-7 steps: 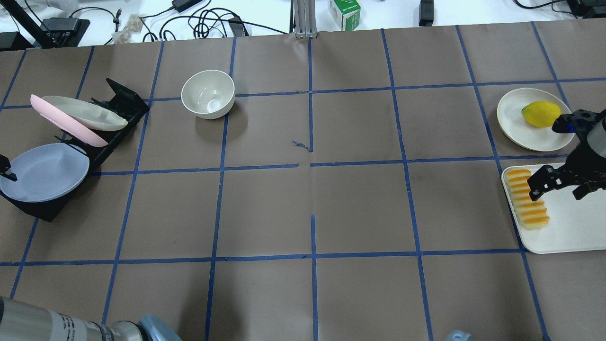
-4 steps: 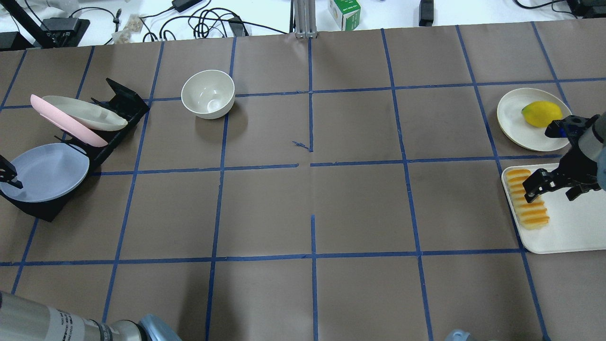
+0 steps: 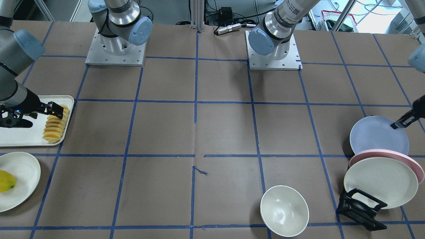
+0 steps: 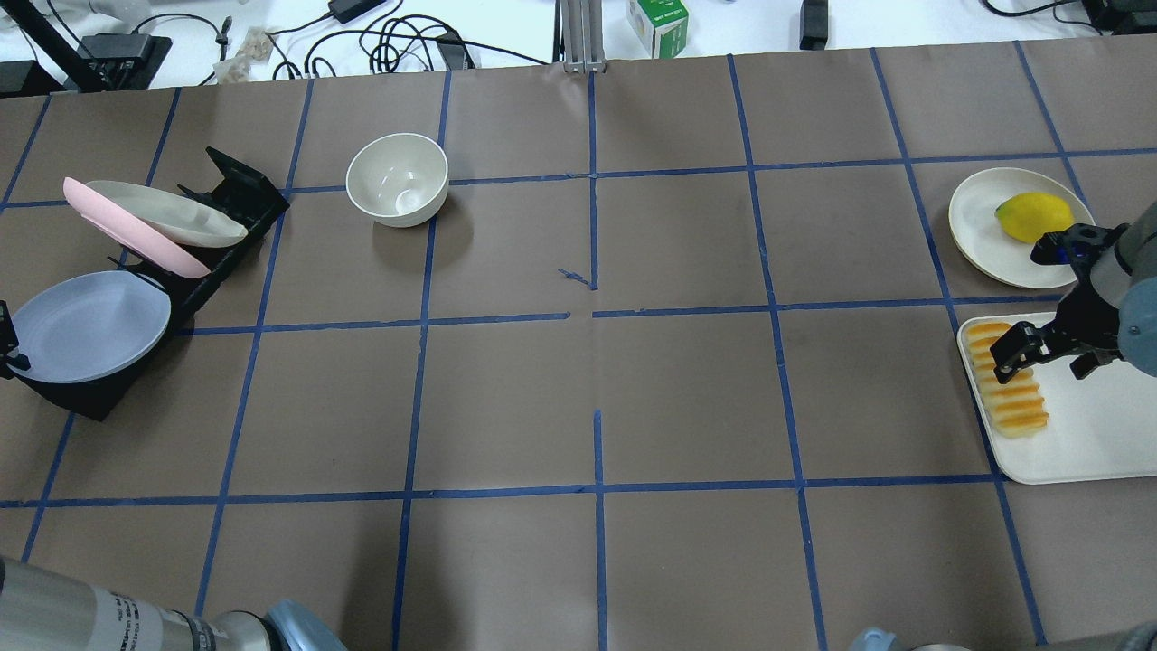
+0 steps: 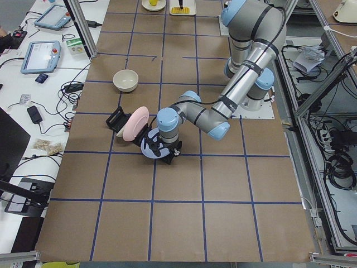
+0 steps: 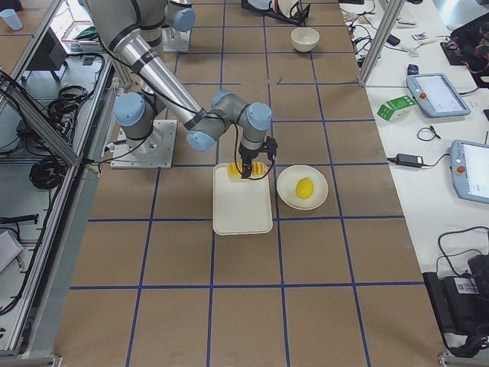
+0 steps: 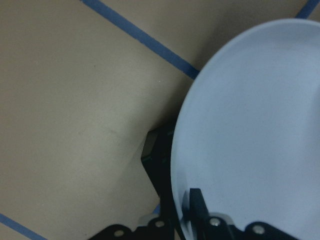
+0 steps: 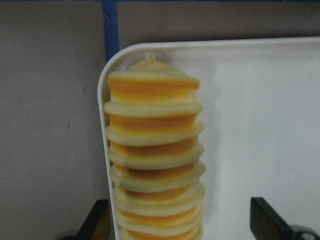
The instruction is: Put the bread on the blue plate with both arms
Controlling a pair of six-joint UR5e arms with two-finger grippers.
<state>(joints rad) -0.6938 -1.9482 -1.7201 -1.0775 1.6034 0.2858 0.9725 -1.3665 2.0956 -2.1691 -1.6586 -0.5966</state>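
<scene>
Cut off by the 9 o'clock edge of the overhead view: the black two-finger left gripper (image 4: 9, 339), only a sliver on show. In its wrist view, one black finger (image 7: 196, 200) laid over the face of the round, pale blue-lavender matte plate (image 7: 250, 125) near the rim, the other finger hidden behind the plate. Pinched on the rim, not merely straddling it. Plate tilted at the 7 o'clock end of a black slotted rack (image 4: 239, 194), with a thin pink plate (image 4: 126, 231) and a larger cream plate (image 4: 167, 212) leaning in the slots beyond.

At 3 o'clock on the brown paper-covered table (image 4: 687, 398), a cream rectangular tray (image 4: 1094, 443), sliced off by the frame. Hard along the tray's 9 o'clock rim, the long ridged loaf (image 4: 1017, 407) of orange-yellow slices, partly covered from above by the black right gripper (image 4: 1047, 357). Fingers spread wide apart, one at the tray's rim just beside the loaf, seemingly not touching, the other over bare tray. Both tips clipped at the bottom of the wrist view.

Small round cream dish (image 4: 981, 226) with a smooth yellow fruit (image 4: 1032, 217) at the tray's 12 o'clock. Rack and tray well apart at opposite table ends, a white round bowl (image 4: 398, 179) between, nearer the rack.
</scene>
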